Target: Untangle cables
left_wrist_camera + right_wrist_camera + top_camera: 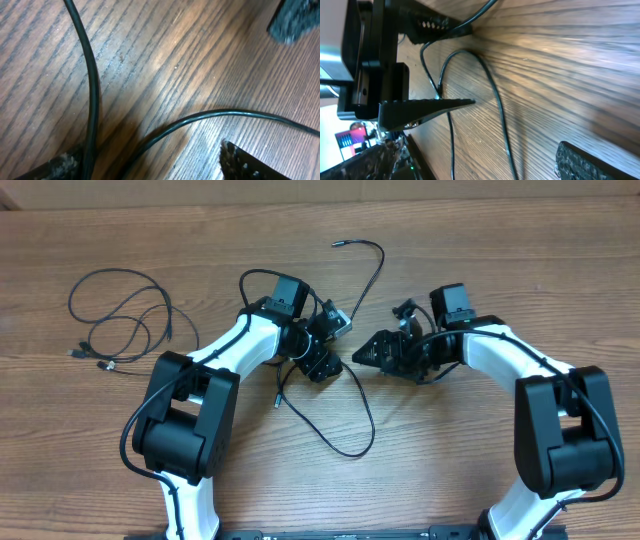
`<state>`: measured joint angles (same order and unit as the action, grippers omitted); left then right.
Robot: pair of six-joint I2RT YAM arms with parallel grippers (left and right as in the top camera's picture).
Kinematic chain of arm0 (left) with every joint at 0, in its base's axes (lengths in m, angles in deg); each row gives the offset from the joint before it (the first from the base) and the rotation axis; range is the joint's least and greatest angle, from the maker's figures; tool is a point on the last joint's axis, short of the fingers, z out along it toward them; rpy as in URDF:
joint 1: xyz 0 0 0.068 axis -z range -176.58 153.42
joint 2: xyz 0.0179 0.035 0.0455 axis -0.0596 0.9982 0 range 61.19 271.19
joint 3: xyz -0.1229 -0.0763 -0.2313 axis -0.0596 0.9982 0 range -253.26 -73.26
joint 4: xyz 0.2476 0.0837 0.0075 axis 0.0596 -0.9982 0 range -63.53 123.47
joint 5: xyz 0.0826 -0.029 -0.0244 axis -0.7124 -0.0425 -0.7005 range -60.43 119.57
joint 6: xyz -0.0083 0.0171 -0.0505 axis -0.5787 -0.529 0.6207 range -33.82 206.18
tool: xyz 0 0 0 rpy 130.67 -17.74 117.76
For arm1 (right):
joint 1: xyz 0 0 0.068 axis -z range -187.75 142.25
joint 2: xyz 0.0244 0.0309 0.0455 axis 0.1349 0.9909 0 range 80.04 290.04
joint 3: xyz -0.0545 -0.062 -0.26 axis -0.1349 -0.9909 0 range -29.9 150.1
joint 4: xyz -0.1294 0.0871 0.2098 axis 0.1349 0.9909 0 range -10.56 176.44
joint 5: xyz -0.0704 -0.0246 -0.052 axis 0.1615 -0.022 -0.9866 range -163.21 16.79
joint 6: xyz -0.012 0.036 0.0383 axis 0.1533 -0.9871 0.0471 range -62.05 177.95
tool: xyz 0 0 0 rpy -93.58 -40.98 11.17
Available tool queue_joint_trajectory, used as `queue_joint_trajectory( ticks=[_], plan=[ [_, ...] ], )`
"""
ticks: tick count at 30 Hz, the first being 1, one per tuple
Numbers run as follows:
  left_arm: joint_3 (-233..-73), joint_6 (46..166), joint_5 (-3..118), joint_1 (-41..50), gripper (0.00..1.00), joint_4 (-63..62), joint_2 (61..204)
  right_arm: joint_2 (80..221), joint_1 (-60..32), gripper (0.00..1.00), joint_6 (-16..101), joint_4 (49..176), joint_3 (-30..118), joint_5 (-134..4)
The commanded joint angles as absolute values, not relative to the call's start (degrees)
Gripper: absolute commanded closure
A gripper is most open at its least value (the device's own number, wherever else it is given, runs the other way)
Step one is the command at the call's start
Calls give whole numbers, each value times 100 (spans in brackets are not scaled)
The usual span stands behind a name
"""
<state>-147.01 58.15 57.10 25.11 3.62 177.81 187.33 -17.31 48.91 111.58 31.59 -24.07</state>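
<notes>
One black cable lies mid-table, a silver-tipped plug at its far end, a loop near the front. My left gripper sits low over it and is open. In the left wrist view two strands of that cable run on the wood between the fingers, neither pinched. My right gripper faces it from the right, open. Its wrist view shows its wide-apart fingers with cable strands lying between them, untouched. A second bundle of cables lies coiled at the far left.
In the right wrist view the left gripper's fingers stand close ahead. Both arms' white links and black bases take up the front corners. Bare wooden table stretches behind and to the right.
</notes>
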Motion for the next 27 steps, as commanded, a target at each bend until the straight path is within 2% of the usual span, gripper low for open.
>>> queue_joint_trajectory(
  ticks=[1,7,8,10,11,13,14,16,19,20,24,27],
  plan=[
    [-14572,5325,5874,2614,26,201,17809,18752,-1539,0,4885,11188,3091,-2269],
    [-14575,4995,5719,2817,30,72,17809,18752,-1054,0,4885,11276,3089,-2280],
    [-14575,4997,5695,2830,19,78,17809,18752,-949,0,4885,11322,3089,-2304],
    [-14577,4995,5708,2832,16,89,17809,18752,-798,0,4887,11420,3089,-2380],
    [-14577,4995,5710,2832,20,89,17809,18752,-717,0,4891,11484,3089,-2461],
    [-14577,4991,5728,2832,44,87,17807,18752,-573,0,4909,11606,3089,-2667],
    [-14577,4820,5752,2832,78,133,17809,18752,-444,0,4909,11700,3089,-2828],
    [-14572,4418,5772,2845,74,133,17809,18752,-328,0,4920,11763,3089,-2883],
    [-14572,4099,5772,2896,54,135,17809,18752,-230,0,4948,11800,3087,-2883],
    [-14572,4070,5769,2926,51,135,17809,18752,-225,0,4948,11798,3085,-2883],
    [-14561,3935,5743,3058,57,133,17809,18752,-225,0,4948,11794,3083,-2883],
    [-14561,3933,5728,3138,58,131,17809,18752,-225,0,4948,11794,3085,-2883]
  ],
)
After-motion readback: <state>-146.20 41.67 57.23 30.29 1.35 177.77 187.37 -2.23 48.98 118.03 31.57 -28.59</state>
